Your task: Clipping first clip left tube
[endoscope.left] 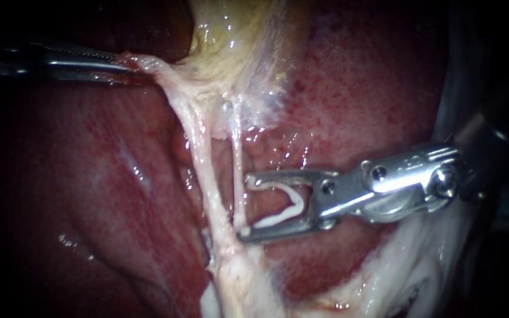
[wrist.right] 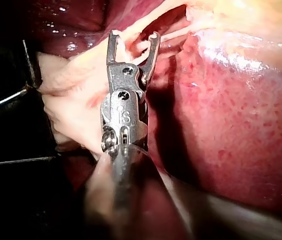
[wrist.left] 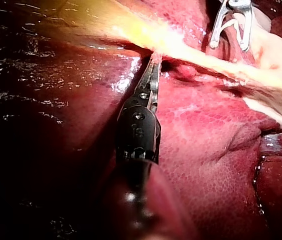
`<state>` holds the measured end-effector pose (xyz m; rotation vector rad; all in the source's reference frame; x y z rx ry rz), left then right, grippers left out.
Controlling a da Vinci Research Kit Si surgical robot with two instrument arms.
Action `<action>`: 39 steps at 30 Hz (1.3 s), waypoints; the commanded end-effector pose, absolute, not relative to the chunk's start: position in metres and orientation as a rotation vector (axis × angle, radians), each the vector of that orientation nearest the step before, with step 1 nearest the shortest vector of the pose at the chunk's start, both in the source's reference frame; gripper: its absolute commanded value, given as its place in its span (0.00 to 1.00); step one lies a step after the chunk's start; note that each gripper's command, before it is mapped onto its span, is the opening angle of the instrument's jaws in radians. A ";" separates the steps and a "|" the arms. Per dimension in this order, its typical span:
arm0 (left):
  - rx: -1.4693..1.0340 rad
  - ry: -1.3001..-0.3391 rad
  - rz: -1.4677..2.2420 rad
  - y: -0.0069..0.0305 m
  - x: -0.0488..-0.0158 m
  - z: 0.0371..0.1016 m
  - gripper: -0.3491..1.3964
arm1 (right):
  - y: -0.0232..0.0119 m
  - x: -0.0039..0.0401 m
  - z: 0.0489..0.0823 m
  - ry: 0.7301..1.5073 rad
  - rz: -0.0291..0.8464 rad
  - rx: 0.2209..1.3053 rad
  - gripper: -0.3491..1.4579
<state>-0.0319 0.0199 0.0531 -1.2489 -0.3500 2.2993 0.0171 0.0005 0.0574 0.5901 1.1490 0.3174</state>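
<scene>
Right hand holding clip, left tube beyond

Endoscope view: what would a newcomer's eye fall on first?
The right instrument's end effector at centre right, its jaws wide apart around a white clip they hold, tips at the stretched pale tubes. At upper left, the left instrument grips pale tissue below the yellowish gallbladder, with red liver all around.
</scene>
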 end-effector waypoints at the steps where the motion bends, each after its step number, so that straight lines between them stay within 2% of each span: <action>1: -1.248 -0.349 2.300 0.0199 -0.0319 0.0531 0.00 | 0.0004 0.0172 0.0577 1.148 0.322 0.597 0.47; 11: -1.248 -0.349 2.300 0.0199 -0.0319 0.0531 0.00 | -0.0009 0.0178 0.0619 1.133 0.344 0.682 0.47; 17: -1.248 -0.349 2.300 0.0199 -0.0319 0.0531 0.00 | -0.0012 0.0182 0.0632 1.127 0.334 0.719 0.46; 25: -1.247 -0.348 2.299 0.0198 -0.0320 0.0531 0.00 | -0.0018 0.0205 0.0637 1.155 0.328 0.759 0.46; 39: -1.246 -0.347 2.299 0.0199 -0.0322 0.0531 0.00 | -0.0021 0.0234 0.0623 1.216 0.352 0.787 0.46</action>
